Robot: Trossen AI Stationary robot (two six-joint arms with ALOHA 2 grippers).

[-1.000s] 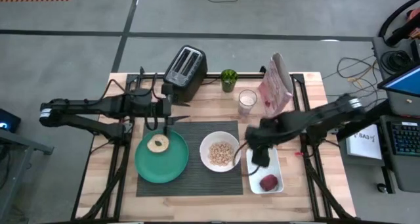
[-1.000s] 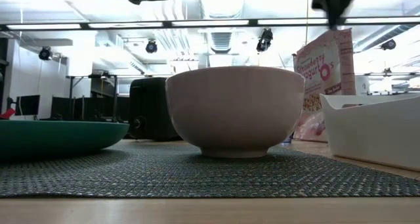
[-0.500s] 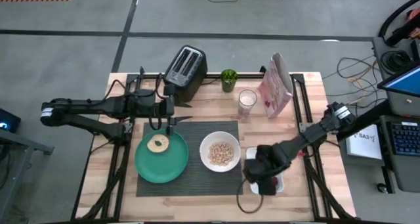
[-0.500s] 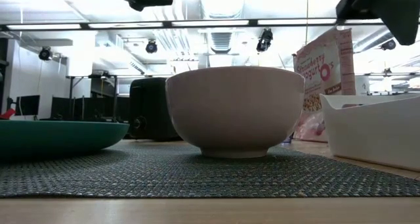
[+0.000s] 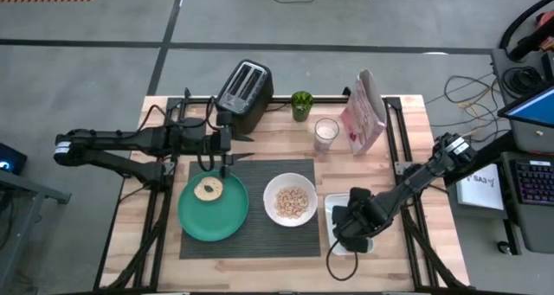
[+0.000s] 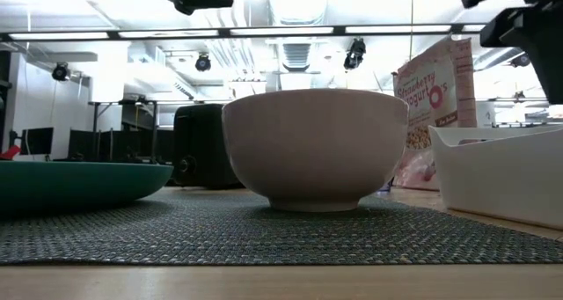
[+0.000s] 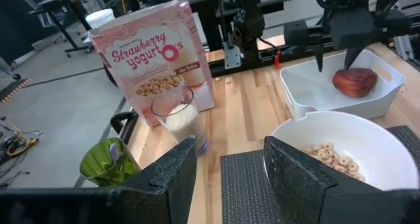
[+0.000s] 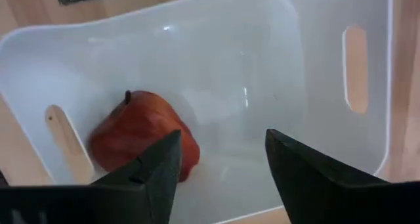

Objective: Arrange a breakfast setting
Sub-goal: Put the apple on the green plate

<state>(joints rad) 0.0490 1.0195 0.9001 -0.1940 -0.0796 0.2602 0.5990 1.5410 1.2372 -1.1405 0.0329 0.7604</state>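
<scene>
The left tool (image 5: 222,148) hangs spread and empty at twelve o'clock of the green plate (image 5: 213,210). The right tool (image 8: 220,159) hovers spread in the white dish (image 5: 346,224), at three o'clock of the white bowl (image 5: 290,200). Its fingers stand offset from the red fruit (image 8: 146,144), so closing could knock the fruit aside or scrape the dish wall.

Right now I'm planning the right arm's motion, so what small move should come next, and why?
Probably shift the right gripper sideways until it is centred over the red fruit, then lower. Its fingers stand open above the white dish, but the fruit lies off to one side, partly behind one finger rather than in the gap.
</scene>
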